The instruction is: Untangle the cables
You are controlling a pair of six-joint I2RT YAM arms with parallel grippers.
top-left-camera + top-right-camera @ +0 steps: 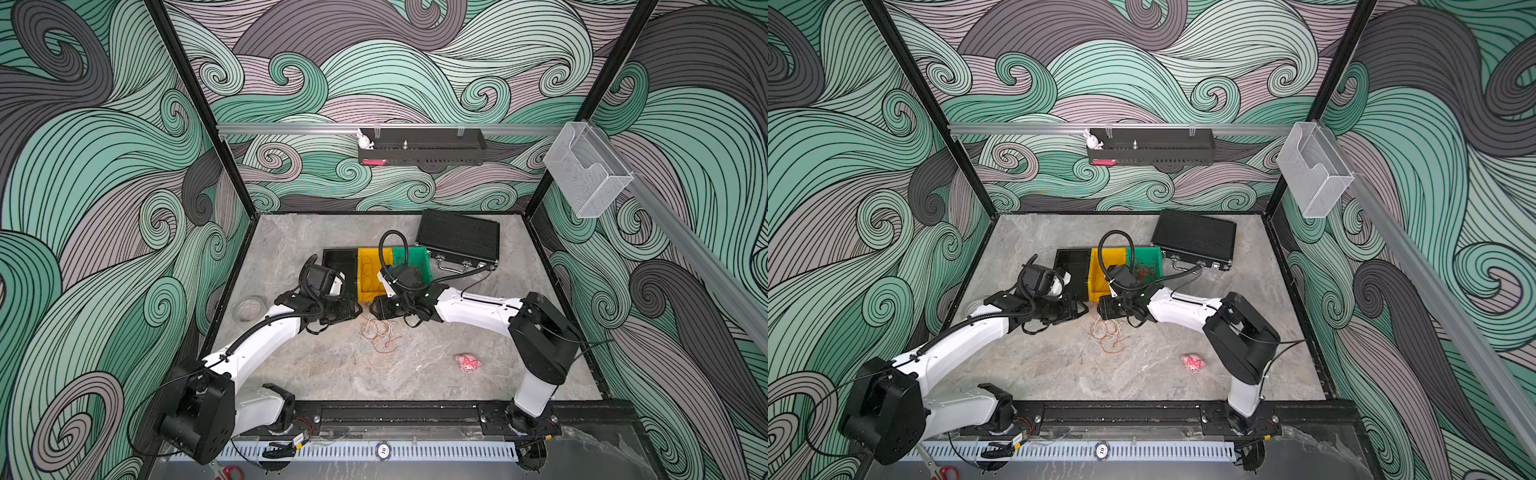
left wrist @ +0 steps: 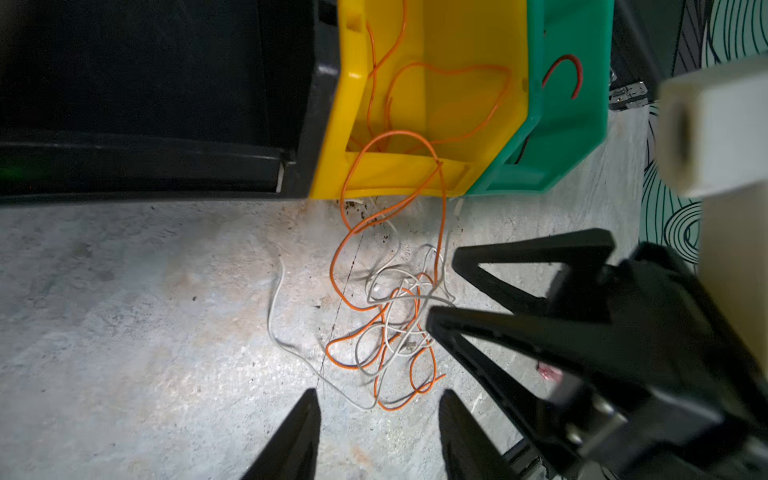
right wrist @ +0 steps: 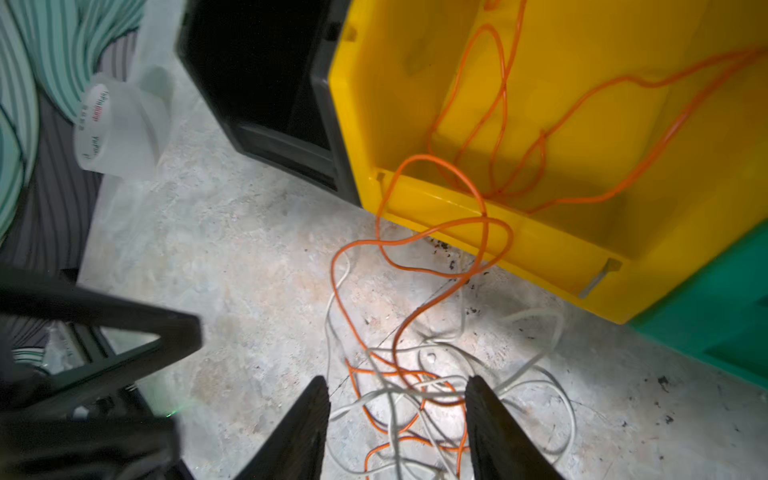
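Left gripper & right gripper, both w/ jaws apart, hover over tangled thin orange & white cables beside yellow plastic bin.

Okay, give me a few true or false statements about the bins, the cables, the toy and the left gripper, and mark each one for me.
1. The yellow bin stands between the black bin and the green bin. True.
2. An orange cable hangs over the yellow bin's rim onto the table. True.
3. The toy lies in the green bin. False: it lies on the table, apart from the bins.
4. The left gripper is shut on a cable. False: its jaws stand apart, gripping nothing.
5. The orange cable and a white cable lie tangled on the table. True.
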